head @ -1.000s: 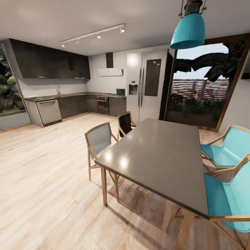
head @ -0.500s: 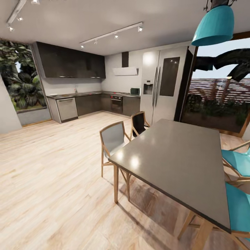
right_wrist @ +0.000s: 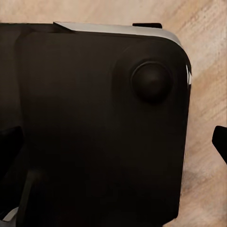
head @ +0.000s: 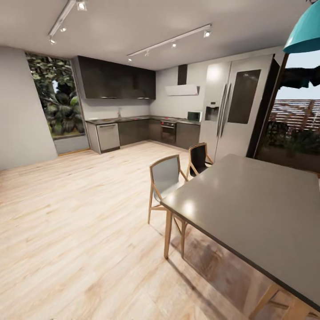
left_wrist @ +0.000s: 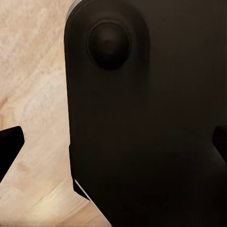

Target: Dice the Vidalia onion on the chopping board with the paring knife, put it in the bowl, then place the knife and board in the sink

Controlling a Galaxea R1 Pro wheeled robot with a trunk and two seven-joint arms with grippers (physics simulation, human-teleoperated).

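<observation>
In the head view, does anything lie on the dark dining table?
No, the dining table has a bare grey top showing only light reflections.

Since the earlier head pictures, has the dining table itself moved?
No. The dining table keeps its place beside the chairs; the whole view shifted, so the camera turned.

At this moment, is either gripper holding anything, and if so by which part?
Nothing is held. In both wrist views the fingers sit wide apart at the picture edges, the left gripper and right gripper with only the robot's own dark body and wood floor between them.
</observation>
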